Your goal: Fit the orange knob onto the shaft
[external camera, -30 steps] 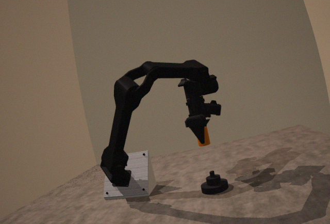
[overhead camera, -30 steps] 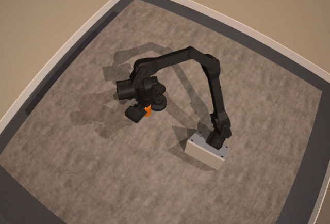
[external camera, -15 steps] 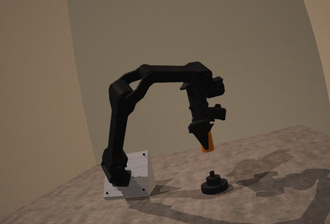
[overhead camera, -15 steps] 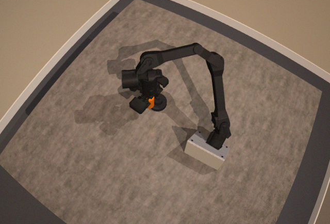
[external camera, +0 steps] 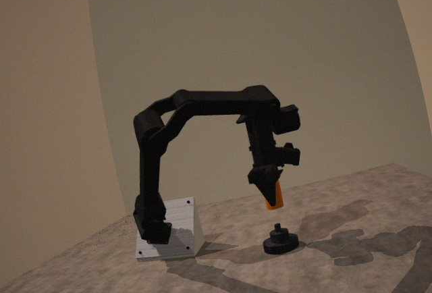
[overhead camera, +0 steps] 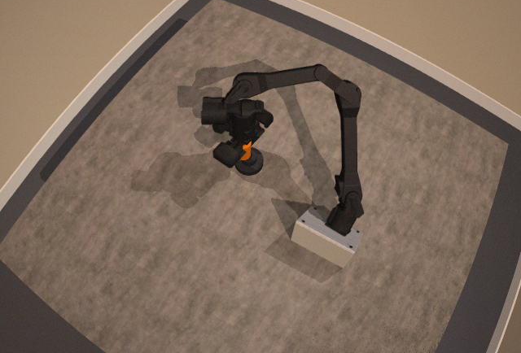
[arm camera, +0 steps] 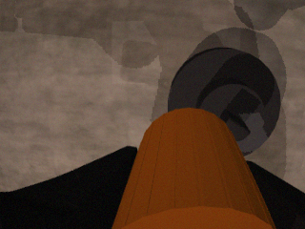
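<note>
My gripper (external camera: 274, 202) is shut on the orange knob (overhead camera: 246, 152) (external camera: 278, 197) (arm camera: 191, 167) and holds it in the air, slightly tilted in the exterior view. The dark round pedestal (overhead camera: 249, 169) (external camera: 281, 246) (arm camera: 186, 88) stands on the table below the knob, with a visible gap between them. Its short dark shaft (external camera: 277, 227) points up from a smaller step. In the wrist view the pedestal lies beyond the knob's far end and to the right, partly covered by it. The knob's hole and the shaft's flat side are hidden.
The arm's base sits on a pale block (overhead camera: 321, 241) (external camera: 198, 228) at the lower right in the top view and left of the pedestal in the exterior view. The mottled table top (overhead camera: 168, 256) (external camera: 237, 275) has a dark border in the top view. Arm shadows fall around the pedestal.
</note>
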Motion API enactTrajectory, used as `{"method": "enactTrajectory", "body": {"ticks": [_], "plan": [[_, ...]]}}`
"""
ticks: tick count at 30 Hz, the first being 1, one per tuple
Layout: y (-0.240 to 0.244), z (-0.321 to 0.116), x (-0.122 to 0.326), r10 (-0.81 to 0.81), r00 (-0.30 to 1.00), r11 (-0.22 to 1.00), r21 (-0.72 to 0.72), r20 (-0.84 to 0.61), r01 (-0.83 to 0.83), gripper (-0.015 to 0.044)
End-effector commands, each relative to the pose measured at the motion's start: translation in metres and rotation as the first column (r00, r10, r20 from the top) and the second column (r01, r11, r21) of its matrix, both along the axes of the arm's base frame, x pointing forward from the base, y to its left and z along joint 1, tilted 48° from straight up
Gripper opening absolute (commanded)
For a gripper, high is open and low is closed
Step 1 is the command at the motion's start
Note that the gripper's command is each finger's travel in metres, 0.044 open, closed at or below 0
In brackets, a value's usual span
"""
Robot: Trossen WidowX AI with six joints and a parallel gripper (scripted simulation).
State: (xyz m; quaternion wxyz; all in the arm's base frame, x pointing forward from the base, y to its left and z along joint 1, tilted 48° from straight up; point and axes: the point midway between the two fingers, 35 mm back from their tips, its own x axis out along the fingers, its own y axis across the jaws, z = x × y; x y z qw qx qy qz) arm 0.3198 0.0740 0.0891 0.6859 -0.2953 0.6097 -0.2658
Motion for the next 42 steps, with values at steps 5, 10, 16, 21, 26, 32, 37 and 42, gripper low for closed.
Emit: {"method": "enactTrajectory", "body": {"ticks": [5,10,16,21,26,32,37,42], "plan": [[-0.022,0.013,0.003,0.001,1.000,1.000,-0.012,0.001,-0.001,0.0000],[-0.027,0.014,0.003,0.001,1.000,1.000,-0.014,0.001,-0.001,0.0000],[-0.036,0.006,0.004,0.001,1.000,1.000,-0.014,0.002,-0.001,0.0000],[-0.045,-0.002,0.006,0.001,1.000,1.000,-0.015,0.002,-0.001,0.0000],[-0.043,0.000,0.006,-0.003,1.000,1.000,-0.014,0.006,0.003,0.0000],[-0.045,-0.001,0.006,-0.003,1.000,1.000,-0.014,0.006,0.003,0.0000],[-0.046,-0.002,0.006,-0.003,1.000,1.000,-0.014,0.006,0.003,0.0000],[-0.046,-0.002,0.006,-0.003,1.000,1.000,-0.014,0.006,0.003,0.0000]]}}
